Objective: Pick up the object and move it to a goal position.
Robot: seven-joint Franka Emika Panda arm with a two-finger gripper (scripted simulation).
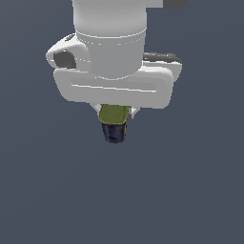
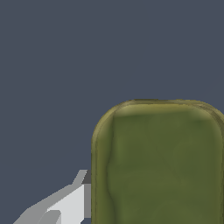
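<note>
Under the white gripper (image 1: 115, 116), between its short fingers, sat the object (image 1: 114, 125): olive-green above, dark navy end hanging below. Pinched narrow on the olive part, fingers mostly hidden behind the wide gripper body, only slivers showing at either side. No desk edge or corner in sight, only flat grey-blue all round; no shadow or contact under the dark end either, so probably lifted clear, though hard to say for certain. No goal marker visible in either view.

Close up in the wrist view, filled much of the picture with the olive face of the object (image 2: 159, 164), one pale finger (image 2: 70, 203) pressed against its side. Looked square in the grip, not tilted.

Judged as the carry step. Best done by keeping the pinch firm and unchanged, since the hold covered only the upper part and the heavier-looking end hung free. Best moved smoothly, without sharp turns of the wrist, to avoid swinging or slipping. Best kept upright until over the goal, wherever that lay.
</note>
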